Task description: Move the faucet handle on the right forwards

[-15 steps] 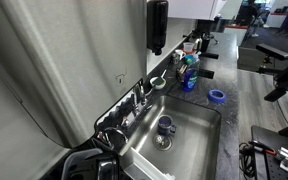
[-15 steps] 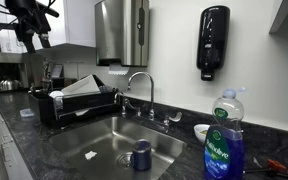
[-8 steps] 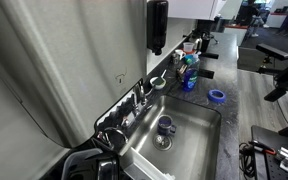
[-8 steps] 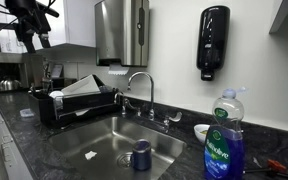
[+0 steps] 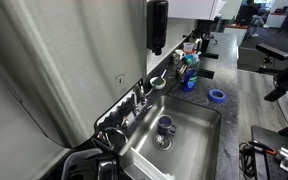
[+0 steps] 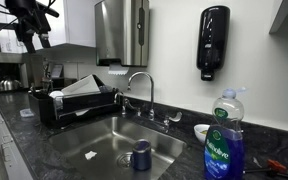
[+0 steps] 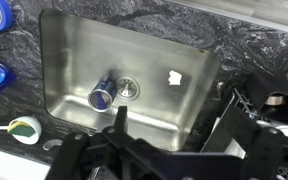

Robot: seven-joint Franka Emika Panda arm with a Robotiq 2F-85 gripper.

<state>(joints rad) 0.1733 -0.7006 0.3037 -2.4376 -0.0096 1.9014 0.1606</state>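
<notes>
The faucet handle [image 6: 170, 117] sits behind the sink [image 7: 84, 50], just right of the spout [image 6: 139, 85]. Expect rigid, slick chrome: push near the lever tip. The pincer [image 7: 172, 132] hangs spread above.

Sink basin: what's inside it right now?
A blue cup beside the drain and a small white scrap on the basin floor. In the wrist view the gripper hides the basin's near edge.

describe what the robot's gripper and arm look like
The gripper is matte black with angular, jointed fingers. In an exterior view the arm end shows as a dark, bulky shape with what look like thin cables; no markings are legible.
</notes>
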